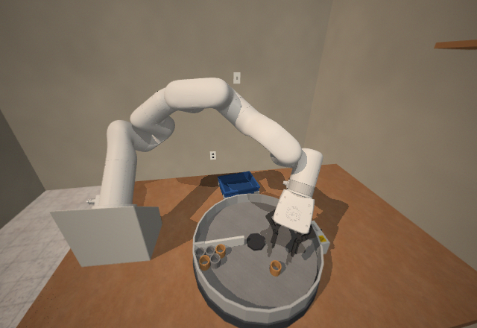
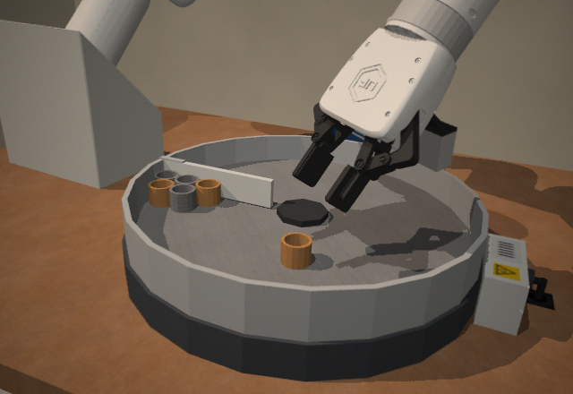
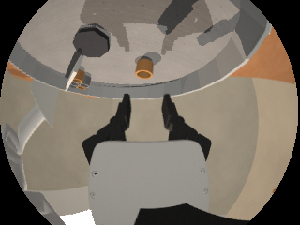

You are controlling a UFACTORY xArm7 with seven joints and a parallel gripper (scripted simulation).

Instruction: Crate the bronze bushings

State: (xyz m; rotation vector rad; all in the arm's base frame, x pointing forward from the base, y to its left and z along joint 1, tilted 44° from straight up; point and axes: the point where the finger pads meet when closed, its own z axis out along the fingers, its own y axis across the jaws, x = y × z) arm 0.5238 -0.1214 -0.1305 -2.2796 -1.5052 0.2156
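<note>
3 bronze bushings (image 2: 295,250) stand upright on the turning table (image 2: 194,283).

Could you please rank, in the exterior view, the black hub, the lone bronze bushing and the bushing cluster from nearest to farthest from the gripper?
1. Black hub, just below the gripper.
2. Lone bronze bushing, nearer the camera.
3. Bushing cluster, far left by the divider.

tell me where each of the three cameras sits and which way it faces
Top: high in front, looking down at the turning table, blue crate and whole arm.
Exterior: low beside the table, facing the open, empty end effector.
Wrist: behind the fingers, looking down at the table.
All three share the lone bronze bushing.
</note>
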